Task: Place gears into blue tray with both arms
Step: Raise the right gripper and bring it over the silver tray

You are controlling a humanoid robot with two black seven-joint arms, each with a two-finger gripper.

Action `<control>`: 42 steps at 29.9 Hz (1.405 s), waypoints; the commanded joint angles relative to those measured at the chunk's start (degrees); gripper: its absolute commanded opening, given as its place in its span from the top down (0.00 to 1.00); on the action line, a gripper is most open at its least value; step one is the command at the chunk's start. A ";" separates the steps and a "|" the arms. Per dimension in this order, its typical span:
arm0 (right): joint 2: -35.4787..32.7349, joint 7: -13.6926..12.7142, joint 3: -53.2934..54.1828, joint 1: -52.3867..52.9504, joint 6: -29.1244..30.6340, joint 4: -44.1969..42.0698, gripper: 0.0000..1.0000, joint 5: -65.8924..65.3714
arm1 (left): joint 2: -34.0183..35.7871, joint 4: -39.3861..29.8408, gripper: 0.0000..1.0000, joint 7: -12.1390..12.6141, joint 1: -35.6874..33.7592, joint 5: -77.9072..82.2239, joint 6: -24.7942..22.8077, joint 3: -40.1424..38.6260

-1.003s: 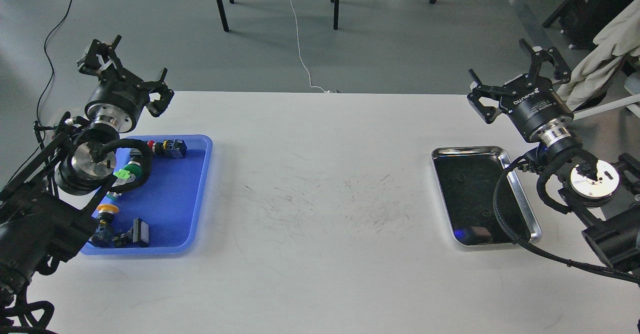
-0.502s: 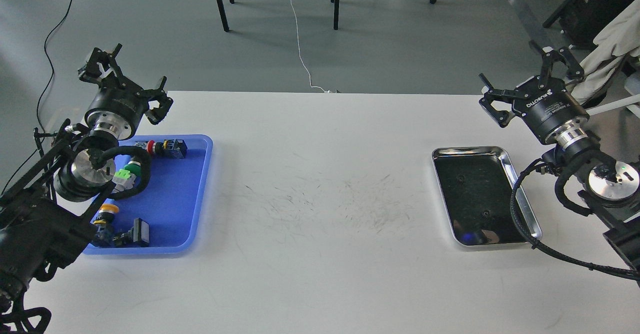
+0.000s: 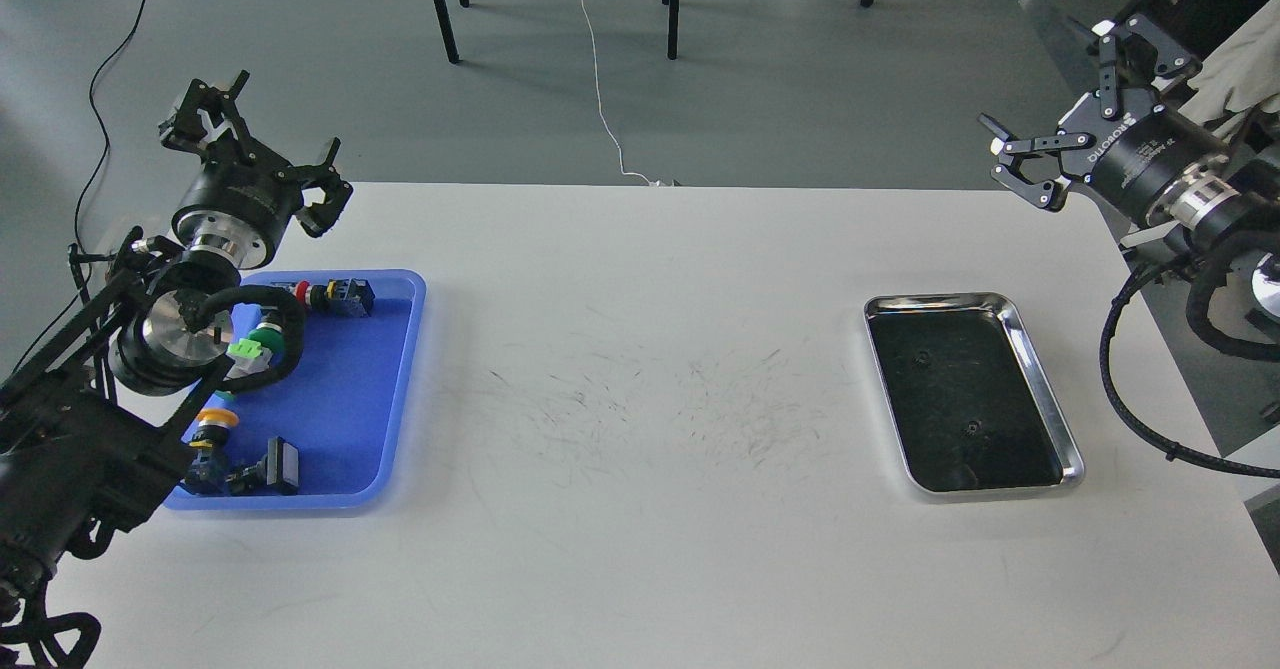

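Two tiny black gears (image 3: 922, 356) (image 3: 970, 428) lie inside the shiny steel tray (image 3: 1046, 401) at the right of the white table. The blue tray (image 3: 350, 389) sits at the left and holds coloured push-button switches. My left gripper (image 3: 268, 141) hangs open and empty above the blue tray's far left corner. My right gripper (image 3: 1075, 99) is open and empty too. It is raised beyond the table's far right corner, well away from the steel tray and the gears.
In the blue tray lie a red switch (image 3: 322, 296), a green one (image 3: 258, 341), a yellow one (image 3: 213, 425) and a black block part (image 3: 281, 465). My left arm covers the tray's left side. Chair legs and cables lie on the floor behind the table.
My right arm has lifted and swung back to the right, uncovering the steel tray's right rim. The left gripper has only shifted slightly.
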 commanded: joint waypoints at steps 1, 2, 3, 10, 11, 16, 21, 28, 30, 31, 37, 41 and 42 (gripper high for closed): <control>-2.16 0.20 -9.20 8.08 -0.02 -0.02 0.01 0.07 | 0.17 0.13 0.02 0.04 -0.46 0.09 0.26 0.09; -2.34 0.28 -11.31 10.10 -0.11 -0.19 0.01 0.07 | 0.17 0.13 0.02 -0.04 -0.55 0.26 0.26 0.01; -2.34 0.37 -13.07 11.60 -0.02 -0.19 0.01 0.07 | 0.17 0.13 0.02 -0.04 -0.46 0.26 0.26 -0.25; -2.34 1.78 -27.40 22.59 0.15 1.29 0.01 -0.45 | 0.52 0.13 0.02 -0.13 -0.55 0.35 0.26 -0.79; -2.43 1.34 -29.59 24.25 0.07 2.95 0.01 -1.67 | 0.70 0.13 0.02 -0.13 -0.64 0.35 0.26 -0.78; -1.38 0.99 -45.40 32.69 -0.37 6.22 0.01 -16.95 | 1.40 0.66 0.02 -0.39 -0.37 0.35 0.09 -0.61; 3.27 -2.87 -54.82 36.22 -0.11 6.05 0.01 -30.40 | 1.32 0.75 0.02 -3.38 0.15 0.26 0.00 -0.35; 14.42 -5.43 -66.50 41.66 0.15 6.75 0.01 -48.79 | 0.96 0.75 0.02 -3.47 0.24 0.26 0.18 -0.61; 18.56 -5.52 -70.81 42.98 0.15 7.53 0.01 -49.14 | 1.05 0.75 0.02 -3.47 0.33 0.26 0.44 -0.43; 20.40 -5.60 -72.75 43.16 0.15 7.80 0.01 -49.50 | 1.14 0.75 0.02 -3.47 0.33 0.26 0.44 -0.35; 26.83 -5.69 -78.91 42.73 1.73 7.54 0.01 -50.81 | 0.79 0.75 0.02 -3.47 0.51 0.26 0.44 -0.08; 27.37 -5.61 -79.62 41.32 2.26 6.58 0.01 -51.52 | 0.26 0.75 0.02 -3.65 0.86 0.26 0.44 0.01; 27.45 -5.61 -79.53 40.71 2.26 5.96 0.01 -51.52 | 0.17 0.75 0.02 -3.65 0.86 0.26 0.44 0.01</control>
